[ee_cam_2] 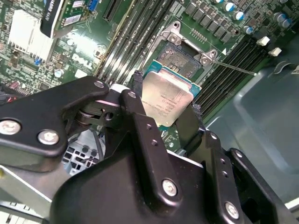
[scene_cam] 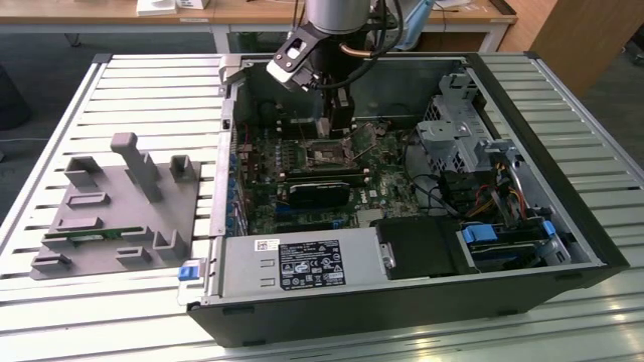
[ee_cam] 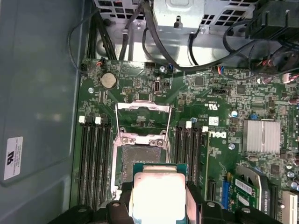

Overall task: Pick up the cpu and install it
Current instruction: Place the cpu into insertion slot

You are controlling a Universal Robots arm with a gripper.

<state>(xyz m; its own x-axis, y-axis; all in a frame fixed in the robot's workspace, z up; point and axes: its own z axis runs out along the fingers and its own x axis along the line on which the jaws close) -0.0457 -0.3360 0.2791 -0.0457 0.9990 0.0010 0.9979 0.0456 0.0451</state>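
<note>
Here, end effector (ee_cam_2: pixel 164 105) grips cpu (ee_cam_2: pixel 168 95) (near socket (ee_cam_2: pixel 180 56)).

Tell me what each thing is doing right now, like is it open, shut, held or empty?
cpu: held in the gripper, hovering over the socket, not in it yet.
gripper: shut on the cpu's edges.
socket: open, frame flipped up, empty.
computer case: lying on its side, side cover off.
memory stick: lying in the grey tray, untouched.
</note>
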